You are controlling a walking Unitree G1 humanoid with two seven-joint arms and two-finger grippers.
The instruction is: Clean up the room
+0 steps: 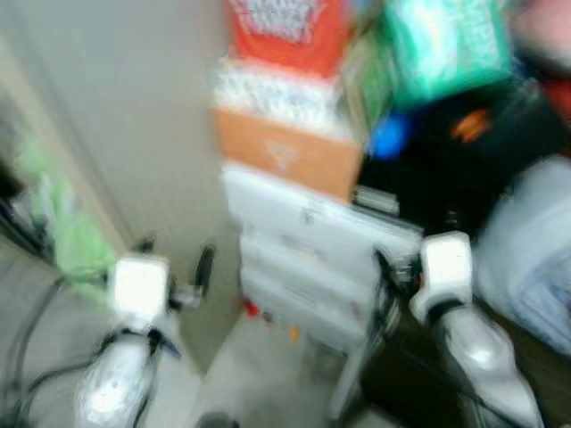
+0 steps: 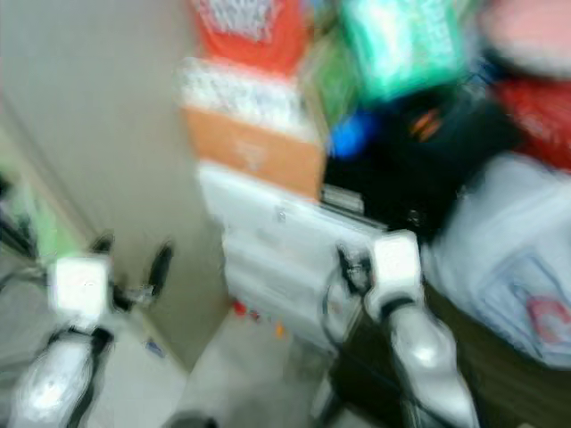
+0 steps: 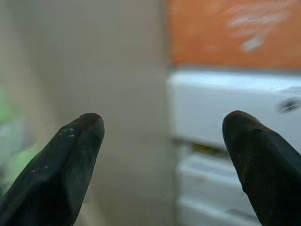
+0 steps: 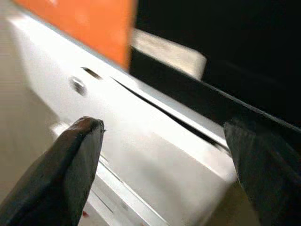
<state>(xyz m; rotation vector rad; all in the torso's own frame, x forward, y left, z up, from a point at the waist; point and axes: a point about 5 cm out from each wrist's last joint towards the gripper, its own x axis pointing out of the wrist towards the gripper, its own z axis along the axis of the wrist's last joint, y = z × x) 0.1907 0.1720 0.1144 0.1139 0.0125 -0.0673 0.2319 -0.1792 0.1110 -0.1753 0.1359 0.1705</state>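
Progress: barely starting, clutter piling against the wall [image 1: 134, 107] | white drawers [image 1: 303, 259] standing under an orange box [image 1: 285, 153], black bag [image 1: 464, 152] beside | left gripper [image 3: 162, 141] and right gripper [image 4: 164, 146] both spread wide, carrying nothing | Unclear: everything blurring, floor bits unreadable

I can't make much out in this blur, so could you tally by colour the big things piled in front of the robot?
White drawer unit: 1
Orange box: 1
Red-and-white pack: 1
Green pack: 1
Black bag: 1
Pale plastic bag: 1
Total: 6, as far as the blur allows.
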